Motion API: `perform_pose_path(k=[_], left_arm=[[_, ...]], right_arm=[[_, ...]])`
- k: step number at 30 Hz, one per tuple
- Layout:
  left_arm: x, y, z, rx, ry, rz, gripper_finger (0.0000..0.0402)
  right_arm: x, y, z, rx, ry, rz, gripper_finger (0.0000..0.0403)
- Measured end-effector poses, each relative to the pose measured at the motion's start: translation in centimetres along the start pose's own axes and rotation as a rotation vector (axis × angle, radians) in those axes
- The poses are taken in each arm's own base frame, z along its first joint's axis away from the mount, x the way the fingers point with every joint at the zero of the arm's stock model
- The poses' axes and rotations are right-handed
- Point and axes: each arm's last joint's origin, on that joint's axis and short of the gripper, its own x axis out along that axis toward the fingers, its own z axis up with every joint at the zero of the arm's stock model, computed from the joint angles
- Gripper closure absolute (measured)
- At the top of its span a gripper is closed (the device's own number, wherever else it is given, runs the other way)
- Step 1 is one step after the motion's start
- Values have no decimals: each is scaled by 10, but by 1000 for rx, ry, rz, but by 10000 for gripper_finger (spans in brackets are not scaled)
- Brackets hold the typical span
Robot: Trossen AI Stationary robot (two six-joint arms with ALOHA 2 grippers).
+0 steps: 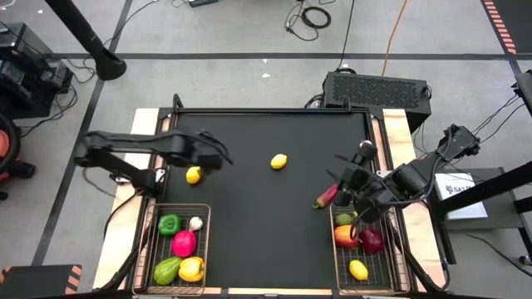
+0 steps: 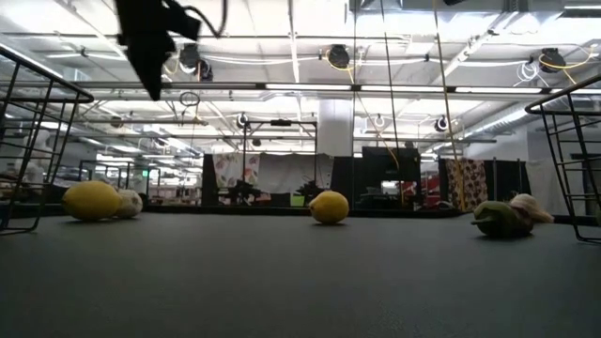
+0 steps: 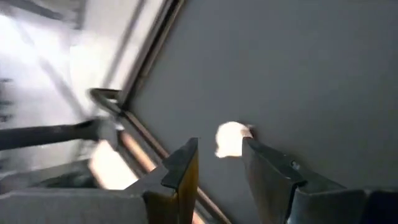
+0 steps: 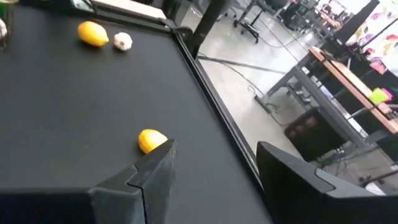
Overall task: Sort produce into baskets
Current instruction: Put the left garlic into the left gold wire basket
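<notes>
Left claw (image 1: pixel 218 158) parted and empty above desk (image 1: pixel 274 199); garlic bulb (image 3: pixel 230 138) just ahead between fingers. Lower straight, centre over bulb, close gently, then carry to left basket (image 1: pixel 205 249)

Left gripper (image 1: pixel 218 158) reaching in from nine o'clock, jaws apart, empty. Right gripper (image 1: pixel 342 173) at four o'clock, jaws apart, empty.

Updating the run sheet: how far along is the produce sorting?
Well along: five pieces sit in the left basket, four in the right basket. Neither open claw holds anything; the left claw hangs near a garlic bulb. Two lemons and a chili also remain out.
</notes>
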Motion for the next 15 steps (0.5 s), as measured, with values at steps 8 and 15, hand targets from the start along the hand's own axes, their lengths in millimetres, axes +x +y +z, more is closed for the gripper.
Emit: perform_pose_path(k=[8,15], left_arm=[[11,38,-20,-293,-27,-297,218],[51,26,-19,-285,87,-299,106]], right_arm=[[7,4,15,8,-35,95,190],[13,5,17,-7,13,222,190]])
